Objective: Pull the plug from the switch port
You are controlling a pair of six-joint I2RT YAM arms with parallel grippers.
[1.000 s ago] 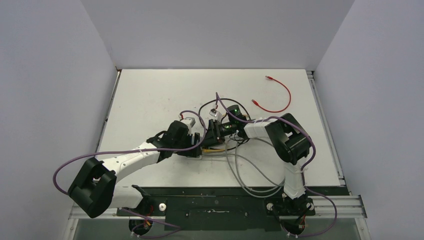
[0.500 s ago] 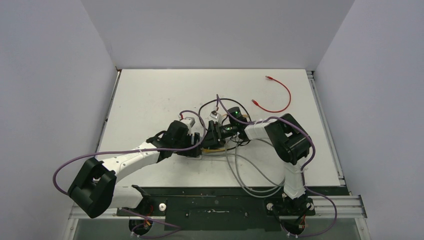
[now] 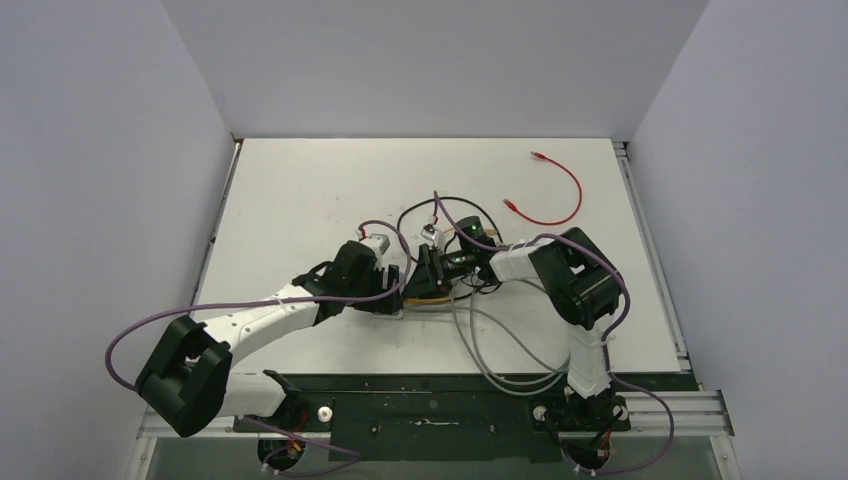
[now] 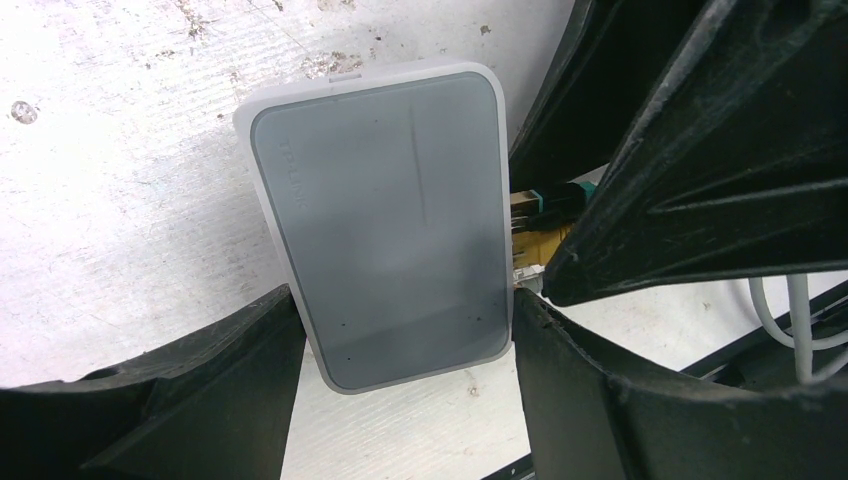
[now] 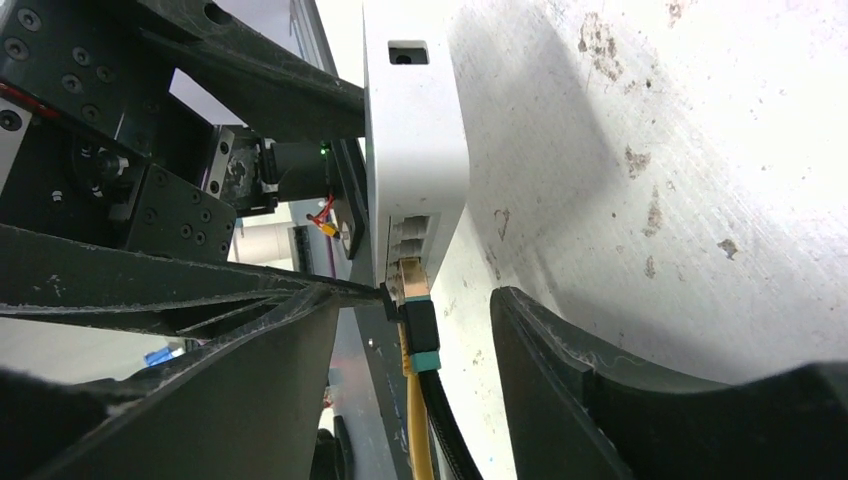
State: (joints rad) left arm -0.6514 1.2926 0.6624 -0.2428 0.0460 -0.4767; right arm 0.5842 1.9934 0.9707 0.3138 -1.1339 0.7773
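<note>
A small flat pale grey-white rectangular switch (image 4: 390, 225) with rounded corners is seen held up off the scuffed white table (image 3: 300, 190), near its middle, where the two arms meet. In the top view it is almost wholly hidden under the grippers. The left gripper (image 4: 405, 300) is closed on the switch: its two black fingers (image 4: 200, 400) are pressed against the box's long sides at the end nearest the wrist camera. Along the socket edge of the switch two connectors are seated side by side, a black and teal plug (image 5: 420, 340) and a yellow plug (image 4: 540, 245). Empty sockets are seen farther along the same edge. A yellow cable (image 5: 416, 440) and a black cable (image 5: 447, 430) are led away from that edge towards the right wrist camera. The right gripper (image 5: 440, 300) is held with its jaws apart and the plugs between them. One fingertip is placed just beside the black and teal plug, while a gap of bare table is left between the plug and the other finger. Whether the nearer fingertip is touching the plug cannot be told. A thin red cable (image 3: 560, 195) is laid in a curve near the far right corner of the table, well apart from the switch. Pale grey cables (image 3: 490, 350) are looped from the middle of the table towards the near edge.
</note>
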